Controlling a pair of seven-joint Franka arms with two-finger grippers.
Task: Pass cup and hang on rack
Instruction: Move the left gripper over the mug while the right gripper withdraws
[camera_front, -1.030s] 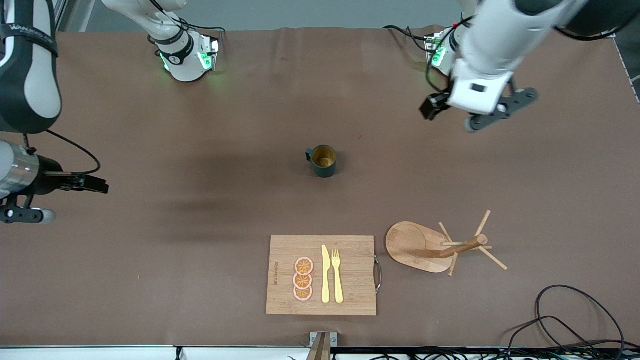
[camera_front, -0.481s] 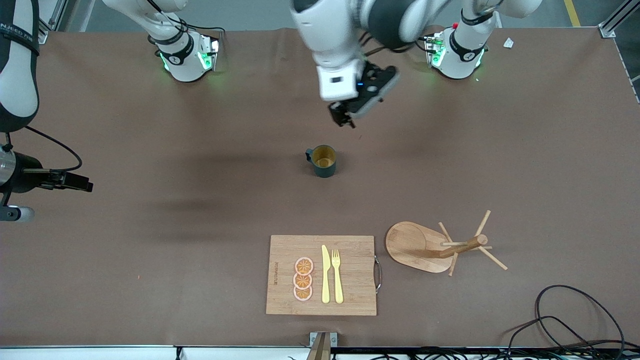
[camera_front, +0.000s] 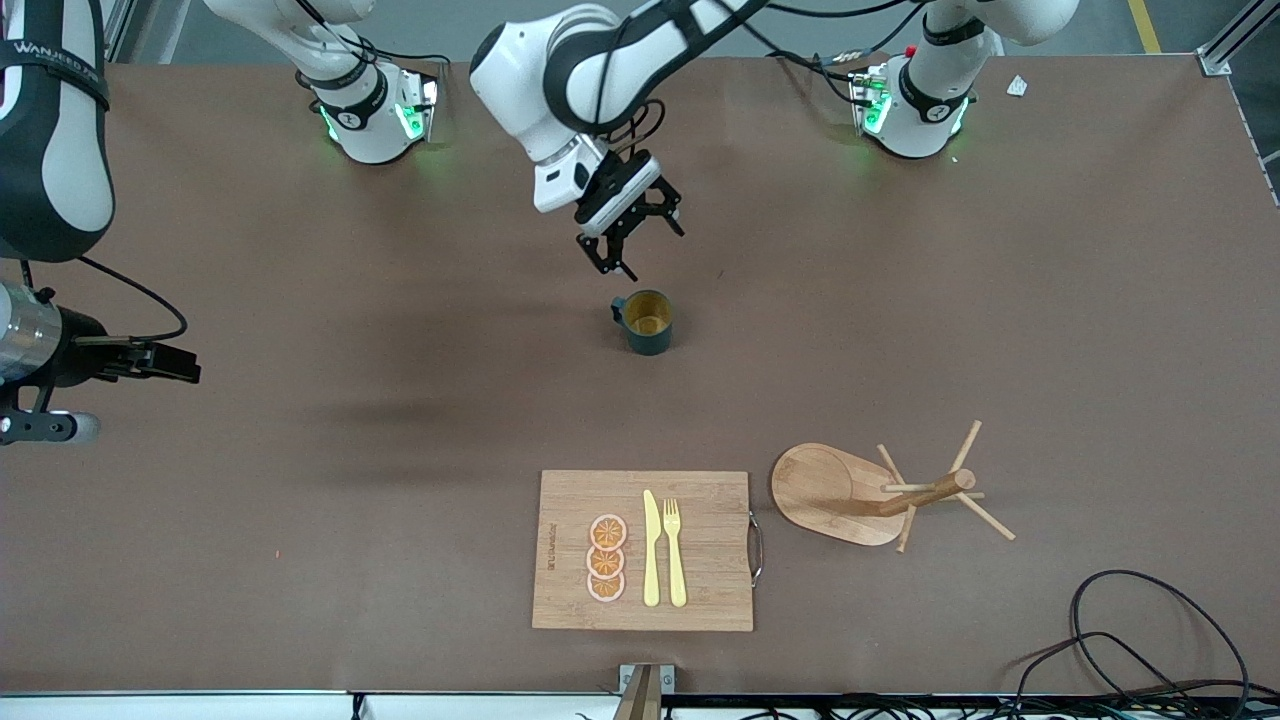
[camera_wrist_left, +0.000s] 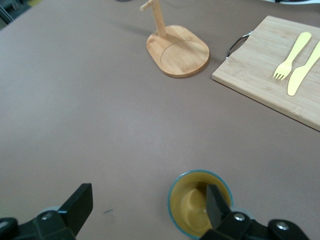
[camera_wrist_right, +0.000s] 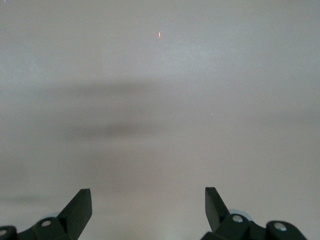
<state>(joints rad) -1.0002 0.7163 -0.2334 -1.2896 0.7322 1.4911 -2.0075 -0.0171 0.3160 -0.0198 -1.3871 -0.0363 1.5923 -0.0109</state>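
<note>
Brown matting covers the whole desk (camera_front: 1000, 330), and the cup (camera_front: 646, 322) stands upright near its middle, mouth up, its small handle pointing toward the right arm's end. The left pincer (camera_front: 632, 238) hangs over the matting just short of the cup on the side of the robots' bases, its fingers (camera_wrist_left: 80, 202) spread wide with nothing between them. In the left wrist view the cup (camera_wrist_left: 197, 202) sits low in the frame with one fingertip overlapping its rim, so the cup lies slightly ahead of and below the pincer, not yet between the jaws. That offset is what the coming move seems to turn on: a short advance toward the front edge and a descent would bring the fingers astride the cup's wall.

The right pincer (camera_front: 157, 361) waits over the desk's edge at the right arm's end, well apart from the cup, its fingers (camera_wrist_right: 80, 205) also wide apart and empty above bare matting. The left pincer is plainly the nearer.

The rack (camera_front: 875, 492) stands nearer the front edge, toward the left arm's end, its post rising from an oval base with thin pegs fanning out. Beside it lies a bamboo cutting board (camera_front: 700, 590) carrying three orange slices (camera_front: 606, 558), a yellow knife (camera_front: 651, 550) and a fork (camera_front: 675, 550). Nothing stands between the left pincer and the cup; board and rack are well apart from both
</note>
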